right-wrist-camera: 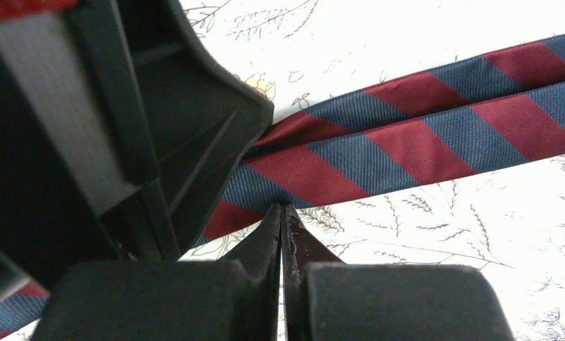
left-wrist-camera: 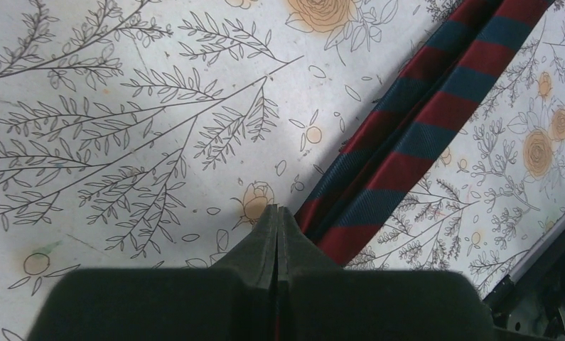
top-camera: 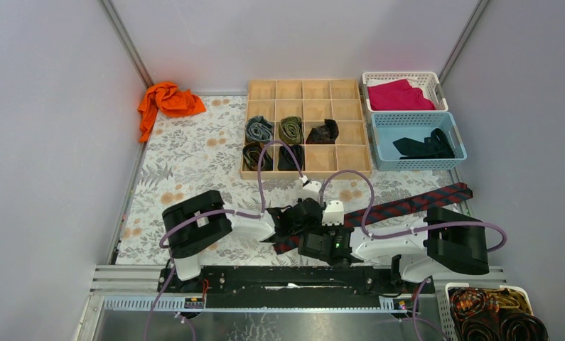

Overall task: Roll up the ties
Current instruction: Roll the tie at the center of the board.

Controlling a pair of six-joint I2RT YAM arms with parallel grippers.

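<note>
striped tie: navy and red, unrolled. It lies flat on the flowered cover as two lengths side by side. It runs from between the two grippers at the near middle out to the right, ending just in front of the blue basket.
left gripper: jaws pressed together with no gap. The tips point down at the cover just beside the tie's near end, and the tie passes along their right side. I cannot tell whether any fabric is pinched.
right gripper: jaws closed tight, tips at the tie's edge, with nothing visible between them. The left gripper's black body sits close by, over the tie.
rolled ties: five coils in the wooden tray. Grey-blue, olive and a dark one fill the first three cells of the third row. Brown and black fill the first two cells of the near row.
black tie: loose and unrolled inside the blue basket.
white basket: behind the blue one, holding a magenta cloth.
orange cloth: crumpled at the far left corner of the cover.
near basket: at the near right, off the cover, holding dark and patterned fabric coils.
</note>
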